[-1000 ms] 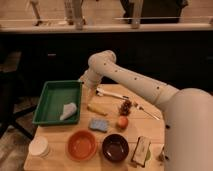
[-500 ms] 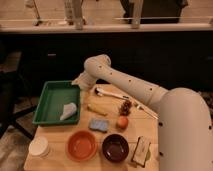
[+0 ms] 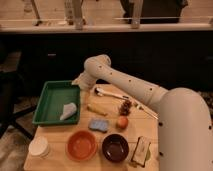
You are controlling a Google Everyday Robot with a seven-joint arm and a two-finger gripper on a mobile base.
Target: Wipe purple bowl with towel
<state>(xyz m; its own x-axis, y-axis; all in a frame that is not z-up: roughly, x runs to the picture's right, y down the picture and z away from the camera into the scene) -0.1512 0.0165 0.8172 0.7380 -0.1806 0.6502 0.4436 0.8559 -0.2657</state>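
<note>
The dark purple bowl (image 3: 115, 147) stands near the table's front edge, right of an orange bowl (image 3: 82, 145). The white towel (image 3: 68, 111) lies crumpled in the right part of a green tray (image 3: 47, 102) at the left of the table. My gripper (image 3: 78, 84) hangs at the end of the white arm (image 3: 125, 82), over the tray's far right corner, above and behind the towel and apart from it. The bowl is well in front of the gripper.
A blue sponge (image 3: 98, 124) and an orange fruit (image 3: 122, 122) lie mid-table. A yellow stick-shaped item (image 3: 96, 110), a dark cluster (image 3: 125, 106) and a white utensil (image 3: 107, 92) lie behind them. A white cup (image 3: 39, 147) stands front left, a snack packet (image 3: 141, 150) front right.
The arm has shifted slightly and the gripper has stayed over the tray's far right corner. The objects have not moved.
</note>
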